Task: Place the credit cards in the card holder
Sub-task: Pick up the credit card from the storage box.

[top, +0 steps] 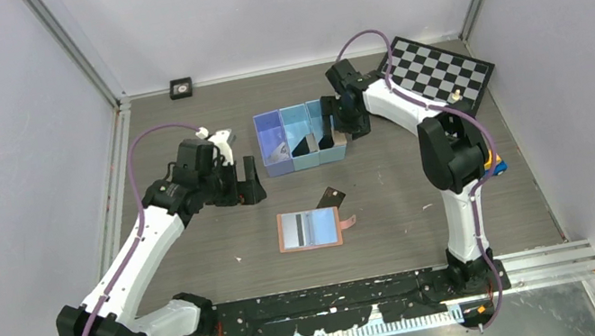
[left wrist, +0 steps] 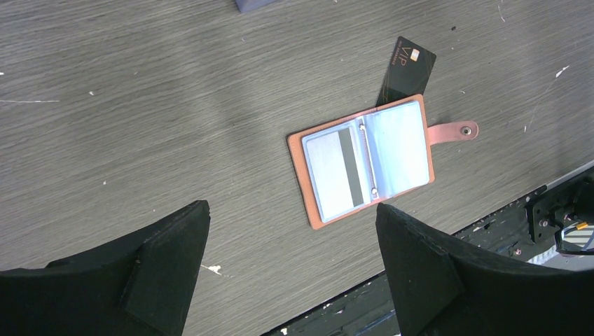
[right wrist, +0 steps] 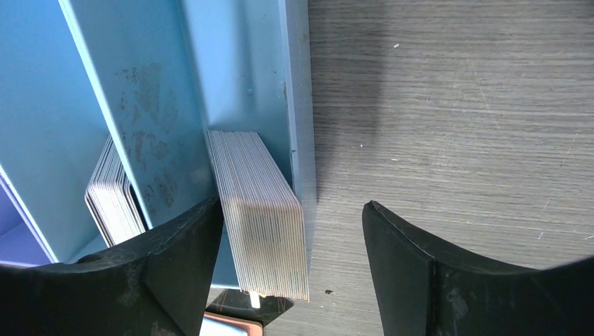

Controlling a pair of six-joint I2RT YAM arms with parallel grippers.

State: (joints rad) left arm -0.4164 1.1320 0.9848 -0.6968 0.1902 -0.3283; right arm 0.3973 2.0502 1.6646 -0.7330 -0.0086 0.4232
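Observation:
The card holder lies open on the table, salmon-tan with pale blue lining and its snap tab to the right. In the left wrist view it holds a card with a grey stripe in its left pocket. A black credit card lies partly under its far edge. My left gripper is open and empty, left of and above the holder. My right gripper is open over the bin's right compartment, its fingers straddling a stack of cards seen edge-on and the bin's right wall.
The three-compartment blue bin stands behind the holder; a second card stack sits in its middle compartment. A checkerboard lies at the back right. A small black square object sits at the back wall.

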